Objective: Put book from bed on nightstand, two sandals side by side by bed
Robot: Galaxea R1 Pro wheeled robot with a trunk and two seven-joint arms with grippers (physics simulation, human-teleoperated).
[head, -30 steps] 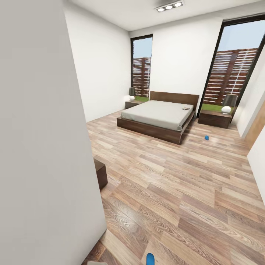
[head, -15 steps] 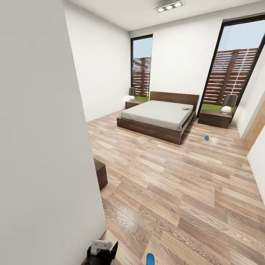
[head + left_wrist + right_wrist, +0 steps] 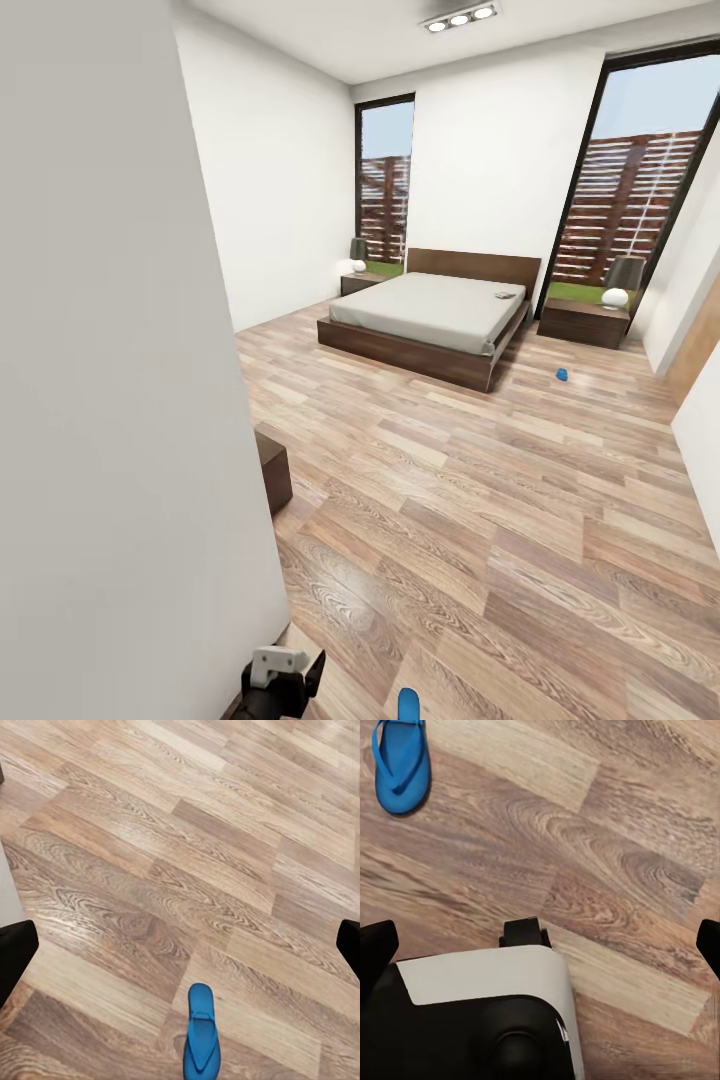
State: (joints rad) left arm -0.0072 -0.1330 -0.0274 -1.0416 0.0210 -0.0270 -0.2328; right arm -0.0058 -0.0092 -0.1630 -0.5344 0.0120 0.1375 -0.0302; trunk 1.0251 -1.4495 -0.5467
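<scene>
Across the bedroom stands the bed (image 3: pixel 430 315), with the book (image 3: pixel 505 295) lying near its headboard on the right side. A nightstand (image 3: pixel 583 322) stands to the bed's right and another nightstand (image 3: pixel 360 283) to its left. One blue sandal (image 3: pixel 562 375) lies on the floor off the bed's right foot corner. The other sandal (image 3: pixel 407 704) (image 3: pixel 201 1035) (image 3: pixel 401 765) lies on the planks just ahead of me. My left gripper (image 3: pixel 180 952) hangs open above the floor just short of it. My right gripper (image 3: pixel 540 945) is open over my base (image 3: pixel 487 1005).
A white wall (image 3: pixel 120 400) fills the left side close to me, with a low dark cabinet (image 3: pixel 273 468) at its far corner. Part of my left arm (image 3: pixel 283 680) shows at the bottom. A lamp (image 3: pixel 622 275) stands on the right nightstand. Wood floor (image 3: pixel 480 500) stretches to the bed.
My left arm has risen into the bottom of the head view and edged slightly right. The room and the sandals have not shifted.
</scene>
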